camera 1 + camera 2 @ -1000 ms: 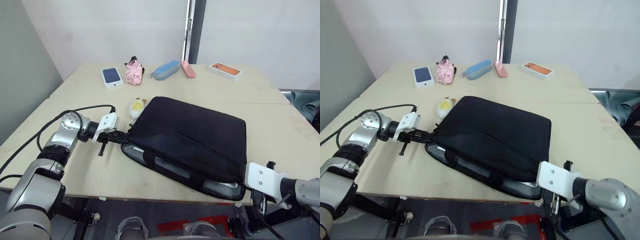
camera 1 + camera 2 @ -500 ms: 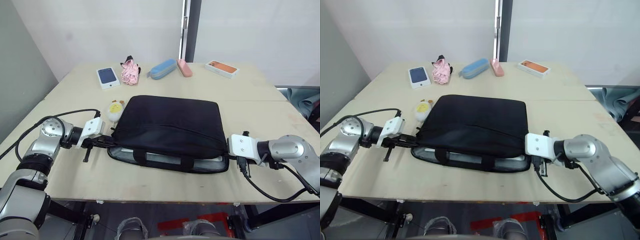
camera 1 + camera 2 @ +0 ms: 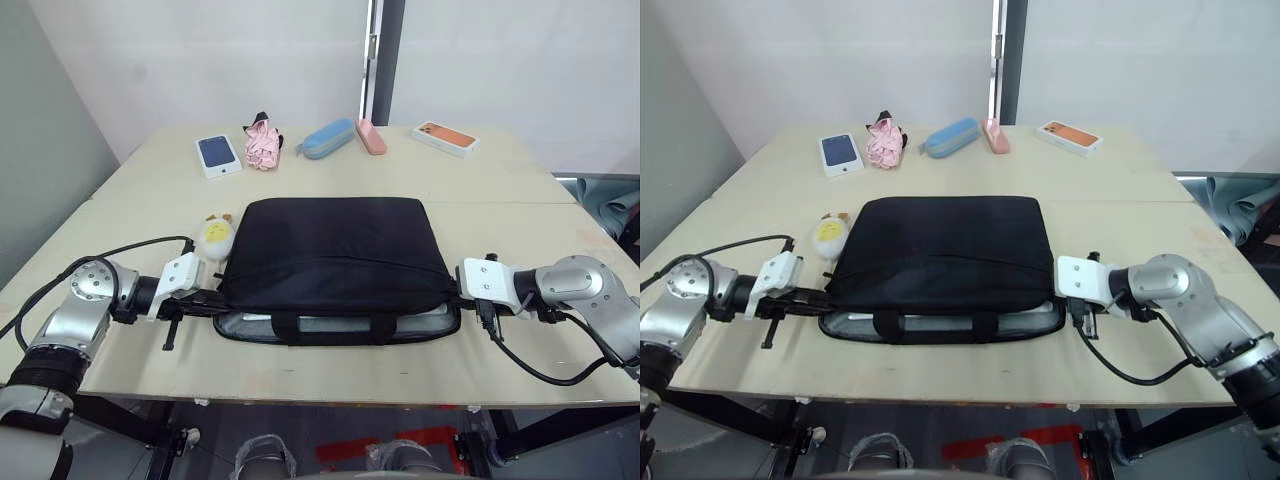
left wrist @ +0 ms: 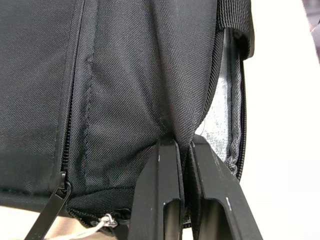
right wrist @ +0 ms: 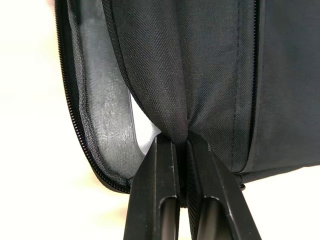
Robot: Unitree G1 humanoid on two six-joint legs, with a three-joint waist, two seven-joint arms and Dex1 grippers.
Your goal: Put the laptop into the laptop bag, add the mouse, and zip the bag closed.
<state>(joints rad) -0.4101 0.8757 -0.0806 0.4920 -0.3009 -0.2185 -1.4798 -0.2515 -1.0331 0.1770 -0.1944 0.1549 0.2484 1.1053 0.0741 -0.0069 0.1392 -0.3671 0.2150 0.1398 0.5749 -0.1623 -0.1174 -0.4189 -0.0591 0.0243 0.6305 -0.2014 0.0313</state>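
The black laptop bag (image 3: 335, 245) lies flat at the table's middle front, its unzipped mouth facing the front edge. My left gripper (image 3: 218, 296) is shut on the upper flap at the bag's left end (image 4: 182, 142). My right gripper (image 3: 455, 297) is shut on the same flap at the right end (image 5: 179, 140). Inside the mouth are grey lining and a pale smooth edge (image 5: 142, 127), which looks like the laptop. A small cream-and-yellow rounded thing (image 3: 214, 232), a charm tied to the bag, lies against the bag's far left corner.
Along the back of the table (image 3: 520, 200) lie a blue phone box (image 3: 220, 154), a pink bundle (image 3: 265, 144), a blue pouch (image 3: 331, 138), a pink case (image 3: 373, 137) and an orange phone box (image 3: 446, 138). The bag's strap handle (image 3: 330, 326) is close to the front edge.
The bag has swung from a skewed pose to square with the front edge. My right gripper moved the bag's right end in from the table's edge. The view has also shifted.
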